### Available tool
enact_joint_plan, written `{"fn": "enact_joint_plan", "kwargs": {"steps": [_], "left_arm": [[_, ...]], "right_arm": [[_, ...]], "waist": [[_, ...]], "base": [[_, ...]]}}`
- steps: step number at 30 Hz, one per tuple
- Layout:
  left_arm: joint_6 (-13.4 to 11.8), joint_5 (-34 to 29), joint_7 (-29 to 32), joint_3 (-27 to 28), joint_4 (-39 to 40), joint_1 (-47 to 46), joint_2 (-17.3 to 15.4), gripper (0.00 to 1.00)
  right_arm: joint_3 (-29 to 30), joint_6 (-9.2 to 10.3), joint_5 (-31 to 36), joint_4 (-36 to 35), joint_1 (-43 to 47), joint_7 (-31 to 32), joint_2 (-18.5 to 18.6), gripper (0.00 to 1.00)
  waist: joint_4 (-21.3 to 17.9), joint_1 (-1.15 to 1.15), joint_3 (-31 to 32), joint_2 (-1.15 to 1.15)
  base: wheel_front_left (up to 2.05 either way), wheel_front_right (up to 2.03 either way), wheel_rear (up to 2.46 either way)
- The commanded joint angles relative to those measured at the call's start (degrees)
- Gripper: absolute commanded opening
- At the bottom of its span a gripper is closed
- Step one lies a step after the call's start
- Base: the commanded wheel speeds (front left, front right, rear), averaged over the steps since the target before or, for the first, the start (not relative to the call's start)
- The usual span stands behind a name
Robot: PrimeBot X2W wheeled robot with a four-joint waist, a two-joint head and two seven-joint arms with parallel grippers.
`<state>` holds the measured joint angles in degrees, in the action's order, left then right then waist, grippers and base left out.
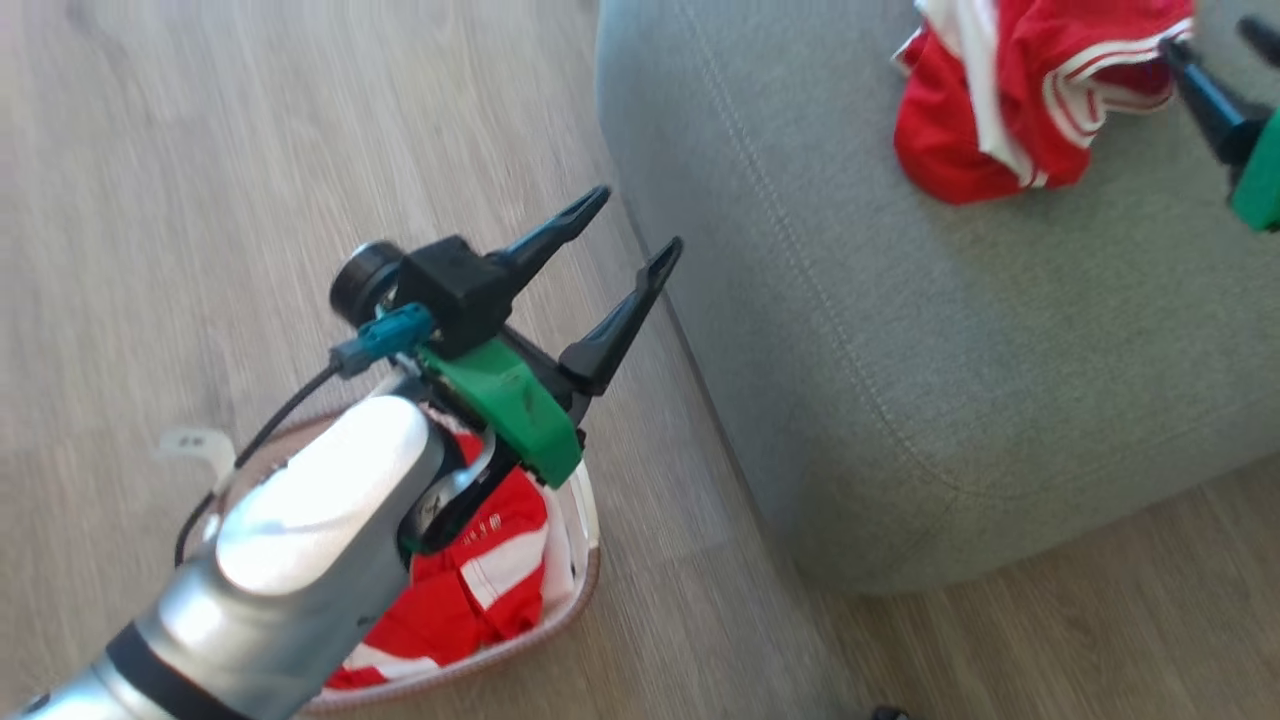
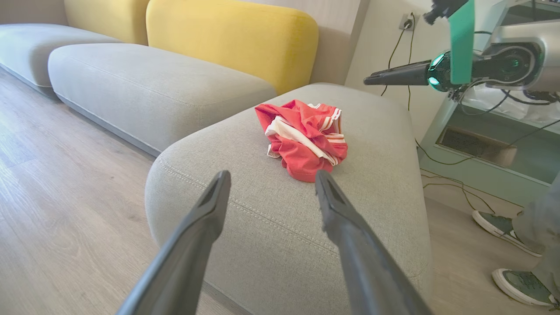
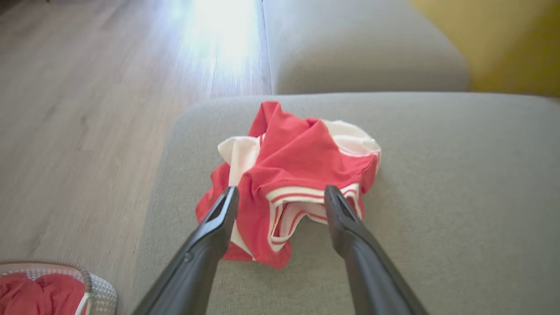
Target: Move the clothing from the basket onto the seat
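At 7 o'clock, red clothing (image 1: 470, 590) sits in the basket (image 1: 596, 575) under the left jaws, spread and empty. At 1 o'clock, another garment (image 1: 1000, 110) lies on the seat (image 1: 900, 350), right jaws spread above and to one side of it; a snagged fold could drag it off.

Silver forearm (image 1: 310, 520), green wrist bracket (image 1: 515, 405), teal cable plug (image 1: 395, 335), long black fingers (image 1: 620, 320).

Crumpled red and white garment (image 1: 1000, 110) lying on the grey-green seat (image 1: 900, 360), more red clothing (image 1: 470, 590) heaped in the brown-rimmed white basket (image 1: 585, 525) just beside it
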<state>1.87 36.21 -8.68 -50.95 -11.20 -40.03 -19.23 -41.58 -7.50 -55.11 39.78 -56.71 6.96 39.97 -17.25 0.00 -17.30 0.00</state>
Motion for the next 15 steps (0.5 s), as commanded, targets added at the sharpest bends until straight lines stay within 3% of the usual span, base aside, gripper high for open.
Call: {"fn": "enact_joint_plan", "kwargs": {"steps": [1,7,15], "left_arm": [[-0.8,0.7,-1.0,3.1,1.3,-0.3,-0.8,1.00],[-2.9,2.0,-3.0,4.7,0.7,2.7,-1.3,1.00],[-4.9,3.0,-4.6,6.8,0.7,6.2,-2.4,1.00]], "right_arm": [[0.2,0.01,-0.3,-2.3,1.9,-2.0,2.9,1.00],[1.8,0.01,-0.2,-6.8,5.6,-7.4,6.0,1.00],[8.1,0.01,1.2,-10.3,12.3,-13.8,7.9,1.00]], "waist": [[0.6,0.00,3.5,0.00],[3.1,0.00,7.6,0.00],[7.2,0.00,11.1,0.00]], "base": [[0.00,0.00,0.00],[0.00,0.00,0.00],[0.00,0.00,0.00]]}}
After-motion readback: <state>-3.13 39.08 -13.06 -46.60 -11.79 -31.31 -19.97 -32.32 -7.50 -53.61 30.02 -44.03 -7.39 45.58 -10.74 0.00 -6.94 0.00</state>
